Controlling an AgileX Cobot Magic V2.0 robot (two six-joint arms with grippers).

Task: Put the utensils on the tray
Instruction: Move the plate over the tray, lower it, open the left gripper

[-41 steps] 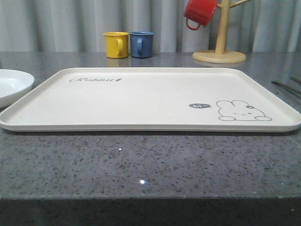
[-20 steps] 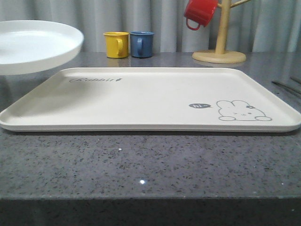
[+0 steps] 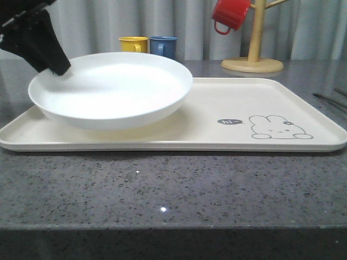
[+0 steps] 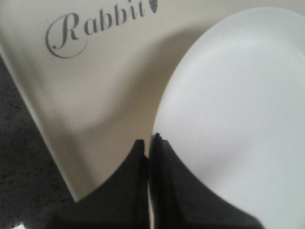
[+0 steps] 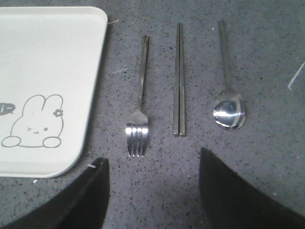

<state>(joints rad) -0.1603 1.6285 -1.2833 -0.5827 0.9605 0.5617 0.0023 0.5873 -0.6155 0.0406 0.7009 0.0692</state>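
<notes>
The cream tray (image 3: 260,97) with the rabbit drawing lies across the grey counter. My left gripper (image 3: 57,67) is shut on the rim of a round white plate (image 3: 114,89), which sits low over the tray's left half; I cannot tell whether it touches the tray. In the left wrist view the gripper (image 4: 150,143) pinches the plate (image 4: 238,105) edge beside the "Rabbit" script on the tray (image 4: 95,86). On the counter beside the tray's corner (image 5: 47,62) lie the fork (image 5: 138,119), the chopsticks (image 5: 179,81) and the spoon (image 5: 228,109), parallel and apart. My right gripper (image 5: 152,164) hovers open above them, holding nothing.
A yellow mug (image 3: 133,49) and a blue mug (image 3: 164,49) stand behind the tray. At the back right a red mug (image 3: 230,15) hangs on a wooden stand (image 3: 255,38). Bare counter runs along the front edge.
The plate rose from the counter at the far left, then travelled right and down over the tray's left half. My left gripper has come into the front view with it.
</notes>
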